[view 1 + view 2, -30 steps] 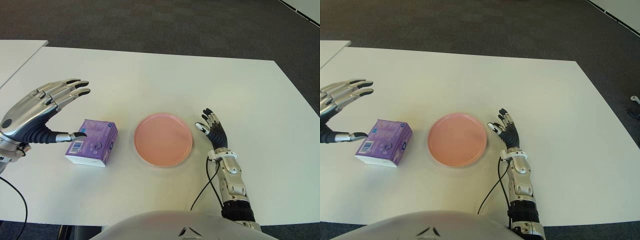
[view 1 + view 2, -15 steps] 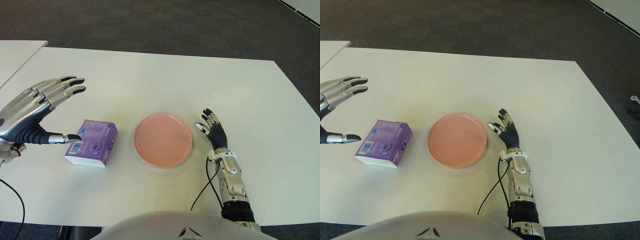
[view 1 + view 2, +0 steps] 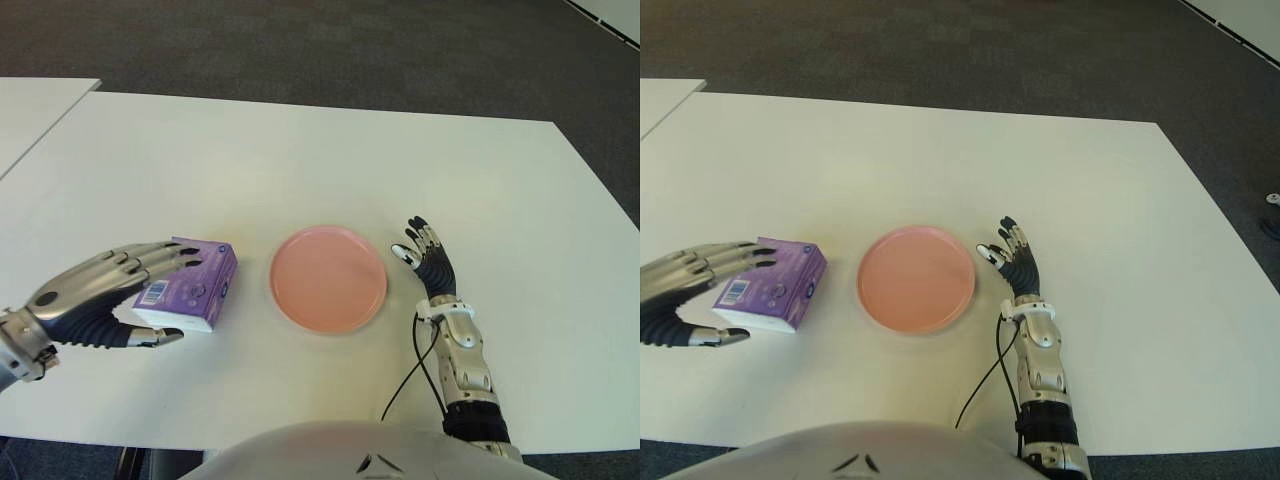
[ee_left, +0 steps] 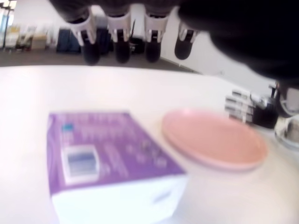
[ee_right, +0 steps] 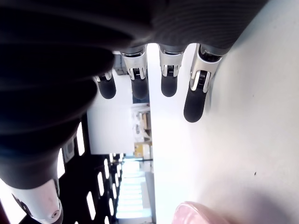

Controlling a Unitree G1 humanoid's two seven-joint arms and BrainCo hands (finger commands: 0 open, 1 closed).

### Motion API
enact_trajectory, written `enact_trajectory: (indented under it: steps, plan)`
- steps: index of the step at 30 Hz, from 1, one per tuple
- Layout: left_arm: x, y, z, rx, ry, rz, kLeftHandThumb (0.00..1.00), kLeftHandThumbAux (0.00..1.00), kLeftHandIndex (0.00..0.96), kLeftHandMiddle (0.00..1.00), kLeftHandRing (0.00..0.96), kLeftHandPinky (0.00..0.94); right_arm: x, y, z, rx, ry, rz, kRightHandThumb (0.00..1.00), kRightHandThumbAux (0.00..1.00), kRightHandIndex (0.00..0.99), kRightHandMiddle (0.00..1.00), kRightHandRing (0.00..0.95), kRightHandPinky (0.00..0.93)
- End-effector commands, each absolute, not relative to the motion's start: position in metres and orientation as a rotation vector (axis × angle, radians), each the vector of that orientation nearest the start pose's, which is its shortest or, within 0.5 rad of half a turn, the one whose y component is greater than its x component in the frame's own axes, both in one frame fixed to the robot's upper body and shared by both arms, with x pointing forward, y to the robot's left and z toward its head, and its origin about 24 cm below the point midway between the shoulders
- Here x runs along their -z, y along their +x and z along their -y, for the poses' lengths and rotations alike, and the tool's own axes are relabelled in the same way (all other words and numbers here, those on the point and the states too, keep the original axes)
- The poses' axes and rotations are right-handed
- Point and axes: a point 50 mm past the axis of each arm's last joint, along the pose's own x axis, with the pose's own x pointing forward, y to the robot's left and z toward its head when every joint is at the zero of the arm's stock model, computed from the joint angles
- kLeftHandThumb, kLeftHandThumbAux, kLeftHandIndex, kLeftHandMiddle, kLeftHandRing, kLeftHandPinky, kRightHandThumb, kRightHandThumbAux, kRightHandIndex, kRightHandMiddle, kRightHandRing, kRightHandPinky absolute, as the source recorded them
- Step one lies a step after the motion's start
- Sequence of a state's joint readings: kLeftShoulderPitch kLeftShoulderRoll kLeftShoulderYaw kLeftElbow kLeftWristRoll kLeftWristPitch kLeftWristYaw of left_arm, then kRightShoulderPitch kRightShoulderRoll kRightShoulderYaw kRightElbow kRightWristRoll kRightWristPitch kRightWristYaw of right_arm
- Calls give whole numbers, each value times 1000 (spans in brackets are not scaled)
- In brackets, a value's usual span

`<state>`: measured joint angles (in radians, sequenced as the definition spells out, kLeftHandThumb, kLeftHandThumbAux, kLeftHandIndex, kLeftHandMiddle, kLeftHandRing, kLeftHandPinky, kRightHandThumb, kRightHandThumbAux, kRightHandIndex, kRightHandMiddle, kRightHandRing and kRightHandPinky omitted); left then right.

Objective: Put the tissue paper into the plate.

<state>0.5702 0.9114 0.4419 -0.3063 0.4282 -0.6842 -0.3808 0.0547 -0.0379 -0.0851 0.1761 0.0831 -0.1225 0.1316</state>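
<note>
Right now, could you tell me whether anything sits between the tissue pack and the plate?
Nothing visible does. The tissue pack lies left of the plate with only bare table between them. The left hand is over the pack's far side, fingers open, and the right hand is to the right of the plate.

Bare table [image 3: 250, 290] between tissue pack [image 3: 190, 285] and plate [image 3: 328, 278]

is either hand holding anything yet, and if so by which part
Nothing is held. The left hand is open around the near-left end of the tissue pack, fingers above its top, not closed on it. The right hand shows open beside the plate, on its right.
</note>
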Motion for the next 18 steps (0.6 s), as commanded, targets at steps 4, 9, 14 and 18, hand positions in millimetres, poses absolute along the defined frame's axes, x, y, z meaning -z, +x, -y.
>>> enact_trajectory:
  steps: [4,9,14,18]
  plan:
    - [-106,158,-276,714,1667,180,182,230,0,0,0,0,29,221,175,-14,84,-255,39,724,0,24,6,17]
    - [-102,159,-277,692,1699,209,148,219,0,0,0,0,28,220,175,-16,82,-249,39,722,0,21,3,10]
    - [-101,160,-277,687,1715,218,142,216,0,0,0,0,27,220,176,-17,76,-247,38,721,0,21,1,14]
    - [-100,160,-277,685,1719,220,145,215,0,0,0,0,26,220,177,-15,75,-247,37,721,0,23,2,15]
